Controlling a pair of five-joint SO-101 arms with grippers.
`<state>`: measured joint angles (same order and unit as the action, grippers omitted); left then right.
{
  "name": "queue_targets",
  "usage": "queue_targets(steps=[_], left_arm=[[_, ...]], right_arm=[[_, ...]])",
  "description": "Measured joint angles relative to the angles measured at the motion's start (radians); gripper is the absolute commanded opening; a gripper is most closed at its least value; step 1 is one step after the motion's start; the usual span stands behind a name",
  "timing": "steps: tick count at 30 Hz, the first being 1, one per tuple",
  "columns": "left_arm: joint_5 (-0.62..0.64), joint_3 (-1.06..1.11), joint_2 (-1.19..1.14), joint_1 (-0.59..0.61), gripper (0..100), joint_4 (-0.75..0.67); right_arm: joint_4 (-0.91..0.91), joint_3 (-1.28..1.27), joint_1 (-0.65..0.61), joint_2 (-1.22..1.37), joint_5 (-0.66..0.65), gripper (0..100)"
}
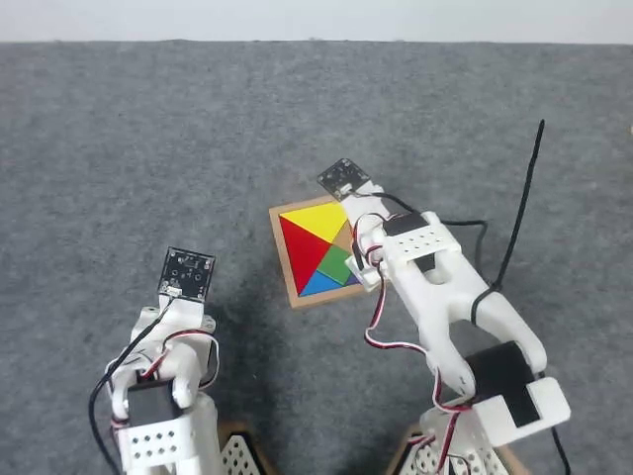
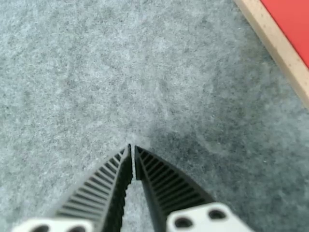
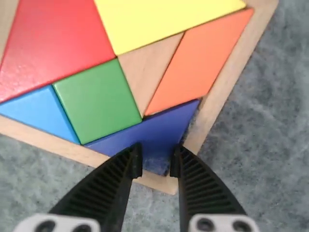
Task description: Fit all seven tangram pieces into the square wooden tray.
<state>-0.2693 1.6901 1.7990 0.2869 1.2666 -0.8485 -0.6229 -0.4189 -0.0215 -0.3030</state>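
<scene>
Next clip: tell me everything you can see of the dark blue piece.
The dark blue piece is a flat triangle, painted wood by its look, lying level in a corner of the tray. Its long edge meets the green square and orange piece; its short edges follow the rim. The right gripper hangs over its corner, one fingertip on each side, jaws apart.

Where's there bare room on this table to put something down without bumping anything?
Wide bare mat beyond and left of the tray, up to the left arm. Crowded at the tray's right side, under the right arm and by the black cable.
</scene>
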Motion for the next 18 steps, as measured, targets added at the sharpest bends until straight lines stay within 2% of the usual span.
queue_targets(steps=[4,18], left_arm=[[0.000,0.000,0.000,0.000,1,0.000],[0.000,0.000,0.000,0.000,1,0.000]], right_arm=[[0.002,-0.026,0.049,-0.132,0.046,0.5],[0.002,-0.489,0.149,-0.746,0.060,1.3]])
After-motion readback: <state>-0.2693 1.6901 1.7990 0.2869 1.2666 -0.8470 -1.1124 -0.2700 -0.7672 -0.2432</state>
